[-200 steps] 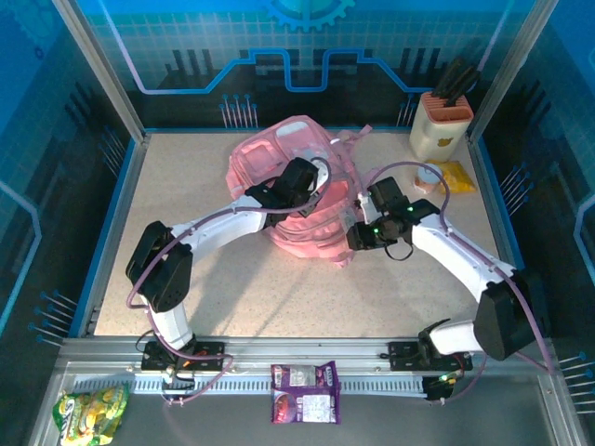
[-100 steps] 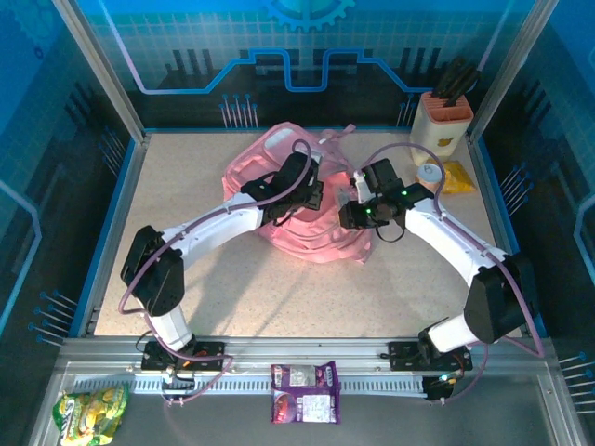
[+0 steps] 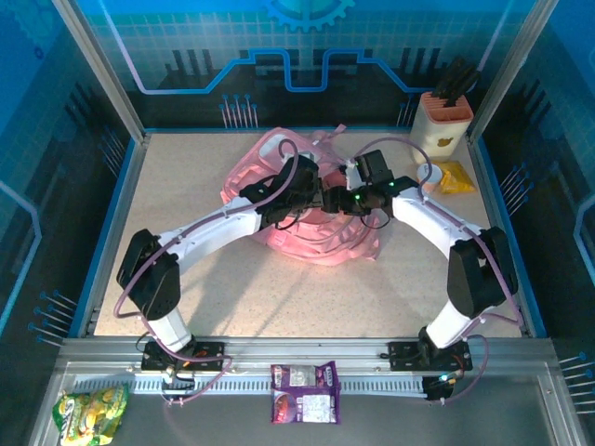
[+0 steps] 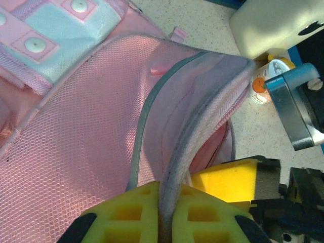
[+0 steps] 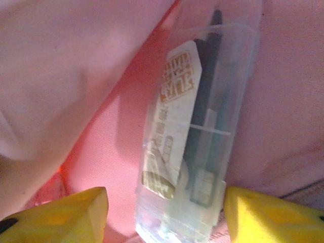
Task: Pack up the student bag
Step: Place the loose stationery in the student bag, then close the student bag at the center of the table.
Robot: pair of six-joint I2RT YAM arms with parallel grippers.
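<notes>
Speckled tabletop (image 3: 186, 190) w/ student bag (image 3: 316, 243), blue walls (image 3: 390, 37)

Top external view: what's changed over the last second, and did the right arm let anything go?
The right arm swung left into the student bag's mouth and the right fingers spread, apparently releasing the clear pen case inside. The bag stayed in about the same place. Unchanged: left fingers clamped on the bag's rim, purple snack packet on the near rail.

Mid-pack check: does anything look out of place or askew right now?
Only two strays: the purple packet and the green packet lie on the front ledge, off the tabletop. The student bag looks intact.
</notes>
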